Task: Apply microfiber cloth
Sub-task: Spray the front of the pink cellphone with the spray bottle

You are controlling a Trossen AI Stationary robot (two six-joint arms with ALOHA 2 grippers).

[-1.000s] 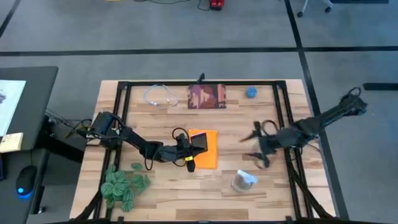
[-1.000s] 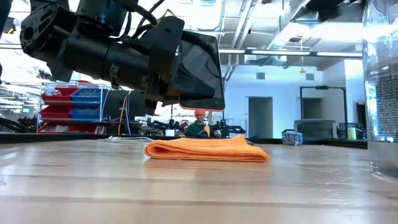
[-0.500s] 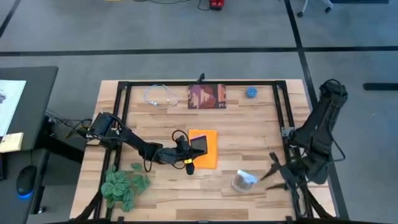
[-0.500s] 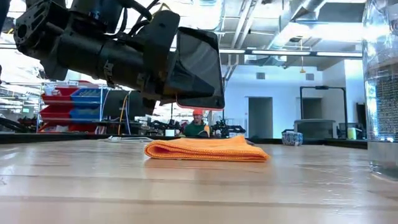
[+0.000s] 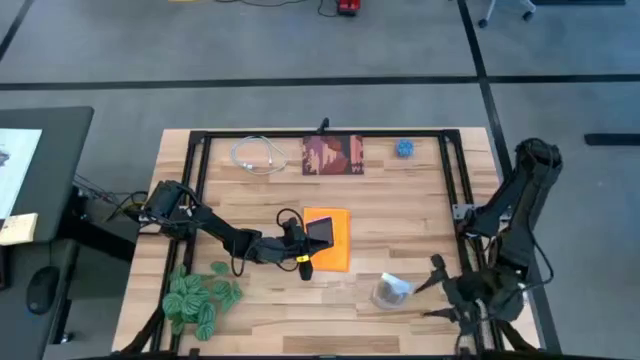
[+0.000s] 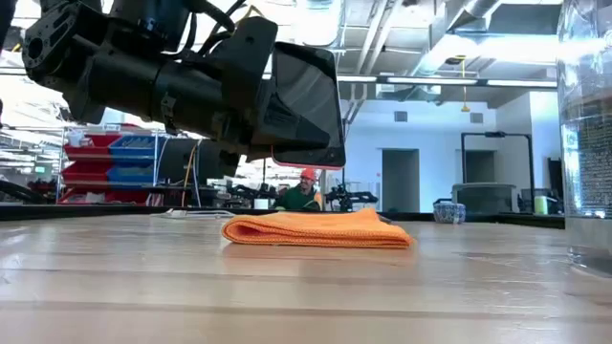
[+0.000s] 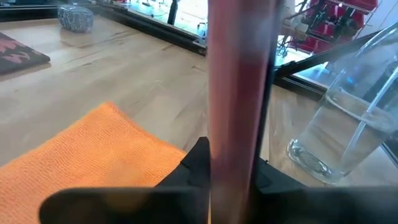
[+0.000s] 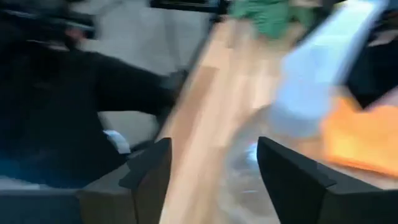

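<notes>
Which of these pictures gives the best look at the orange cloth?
The high view: the microfiber cloth lies flat on the table, its outline mostly showing, with the left gripper holding a smartphone over it. The low view shows only its folded edge, the left wrist view one corner, the right wrist view a blurred patch.

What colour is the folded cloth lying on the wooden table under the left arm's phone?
Bright orange: the folded microfiber cloth shows best in the low view, lying flat on the light wooden table.

Grey floor (image 5: 300,50), black side desk (image 5: 40,180), red bins (image 6: 100,158), bright ceiling lights (image 6: 459,57).
</notes>
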